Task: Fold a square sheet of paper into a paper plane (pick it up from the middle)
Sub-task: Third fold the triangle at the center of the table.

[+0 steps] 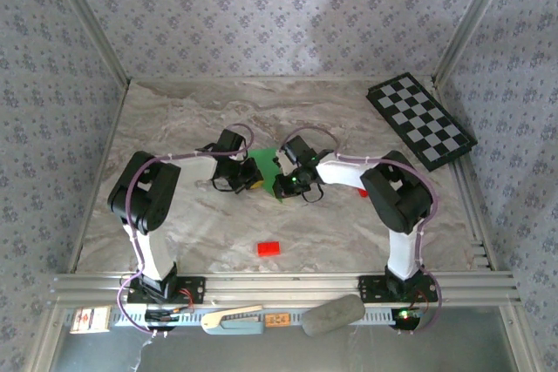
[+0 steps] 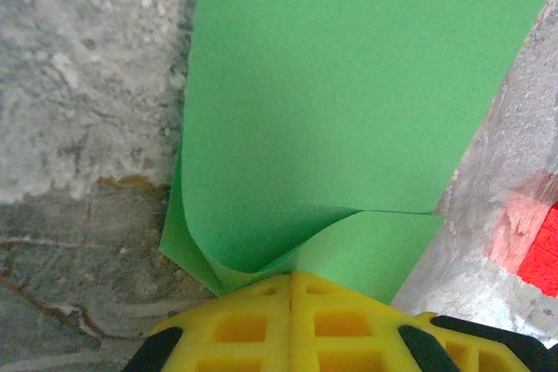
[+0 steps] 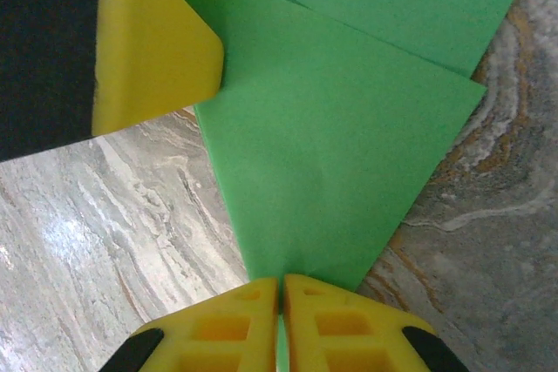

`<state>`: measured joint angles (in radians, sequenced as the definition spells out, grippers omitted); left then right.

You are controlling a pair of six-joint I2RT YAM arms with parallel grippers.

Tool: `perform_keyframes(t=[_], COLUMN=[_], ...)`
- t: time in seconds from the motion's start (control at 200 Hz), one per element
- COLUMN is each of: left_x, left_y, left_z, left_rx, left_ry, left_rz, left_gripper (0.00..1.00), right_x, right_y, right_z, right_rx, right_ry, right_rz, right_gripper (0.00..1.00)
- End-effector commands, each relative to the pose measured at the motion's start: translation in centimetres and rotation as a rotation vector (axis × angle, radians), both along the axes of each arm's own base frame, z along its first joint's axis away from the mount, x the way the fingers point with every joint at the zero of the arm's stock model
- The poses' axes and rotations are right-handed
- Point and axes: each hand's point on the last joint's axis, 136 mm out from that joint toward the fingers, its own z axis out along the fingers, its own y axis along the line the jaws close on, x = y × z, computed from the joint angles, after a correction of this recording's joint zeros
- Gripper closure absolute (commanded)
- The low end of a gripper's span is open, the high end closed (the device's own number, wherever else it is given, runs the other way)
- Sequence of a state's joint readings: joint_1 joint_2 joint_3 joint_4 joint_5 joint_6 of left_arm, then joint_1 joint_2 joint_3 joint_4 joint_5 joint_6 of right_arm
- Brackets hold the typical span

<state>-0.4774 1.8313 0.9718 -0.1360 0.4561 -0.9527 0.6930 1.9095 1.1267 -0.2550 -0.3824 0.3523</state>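
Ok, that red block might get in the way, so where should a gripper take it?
Come straight down on the red block and pinch across its narrow width, on the two long sides. It lies flat on the marble table, long axis running roughly left-right, with nothing touching it.

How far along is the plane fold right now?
Done: the green sheet is grasped, and in the right wrist view one flap already lies over another layer. In hand: the left tool is shut on it and the right tool is still closing on it. Left: no pointed dart yet, so most folds likely remain.
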Motion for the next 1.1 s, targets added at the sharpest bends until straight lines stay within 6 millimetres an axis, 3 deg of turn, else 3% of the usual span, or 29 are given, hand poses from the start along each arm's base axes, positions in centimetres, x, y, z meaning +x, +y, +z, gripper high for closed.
perform_keyframes(t=[0.0,0.09,0.195,0.44,0.705,0.93,1.099], left_x=[0.5,0.6,-0.2,-1.9,-2.0,-2.7,-2.1], left_y=[0.1,-0.4,-1.1,-2.2,-3.2,-0.9,2.0], left_z=[1.2,3.2,3.8,1.8,1.0,-2.0,-3.7], left_rx=[-0.006,-0.029,-0.053,-0.068,-0.104,0.046,0.198], left_ry=[-0.062,-0.137,-0.179,-0.169,-0.153,-0.093,-0.062], left_rz=[-0.033,-0.074,-0.107,-0.153,-0.169,-0.137,-0.085], left_gripper=[0.91,0.88,0.87,0.89,0.9,0.9,0.91], right_x=[-0.6,-0.7,-0.9,-1.3,-1.6,-1.8,-2.5], right_y=[-1.2,-1.7,-2.0,-2.4,-2.2,-2.3,-4.0], right_z=[-2.1,-2.4,-2.7,-3.3,-2.9,-3.2,-4.3], right_rx=[-0.093,-0.124,-0.151,-0.187,-0.192,-0.212,-0.288], right_ry=[0.049,0.061,0.078,0.11,0.117,0.12,0.131], right_rz=[-0.028,-0.043,-0.056,-0.076,-0.079,-0.086,-0.104], right_gripper=[0.88,0.88,0.89,0.9,0.9,0.9,0.9])
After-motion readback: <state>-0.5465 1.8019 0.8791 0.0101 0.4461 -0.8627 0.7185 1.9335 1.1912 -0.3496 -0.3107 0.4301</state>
